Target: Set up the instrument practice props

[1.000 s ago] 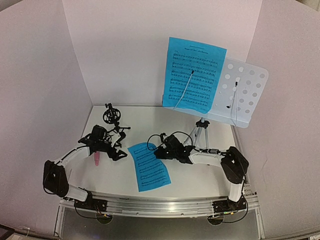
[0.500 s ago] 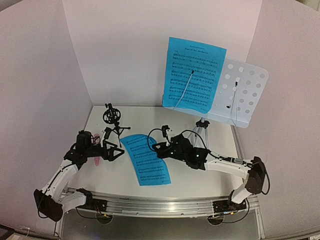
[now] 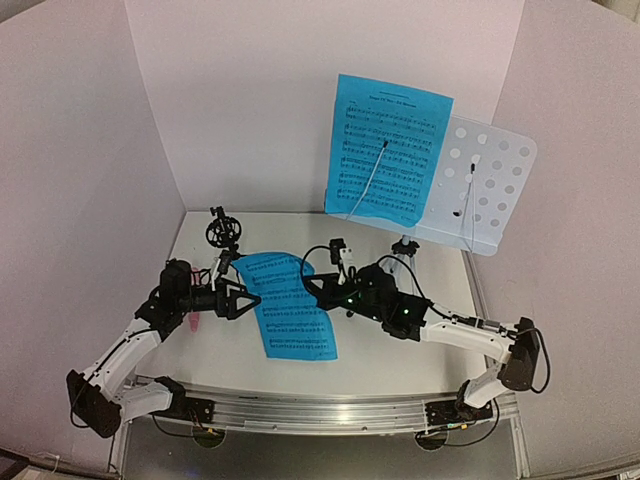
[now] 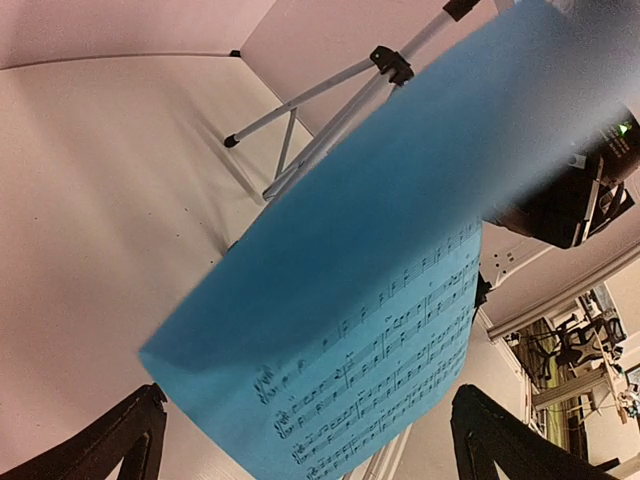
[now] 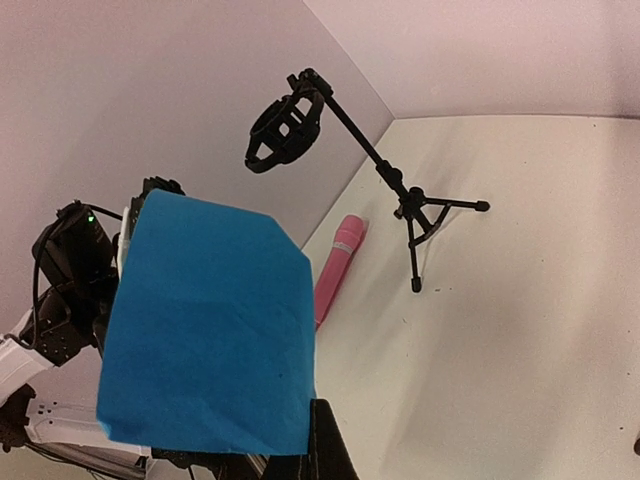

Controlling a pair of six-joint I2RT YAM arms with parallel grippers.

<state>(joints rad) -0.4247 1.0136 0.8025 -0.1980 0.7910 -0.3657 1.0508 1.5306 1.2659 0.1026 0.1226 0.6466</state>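
Observation:
The white perforated music stand stands at the back right on silver legs, with one blue sheet-music page clipped to it. My right gripper is shut on the right edge of the second page, holding it tilted above the table. That page fills the lower left of the right wrist view, above the gripper. My left gripper is open; the page hangs between and ahead of its fingers. The pink microphone lies on the table beside the black tripod mic mount.
White walls close the table on three sides. The mic mount stands at the back left, just behind my left gripper. The pink microphone is mostly hidden under my left arm. A metal rail runs along the near edge.
My right arm has risen and lifted the page off the table toward my left gripper. The left gripper has opened fully and swung to face the page.

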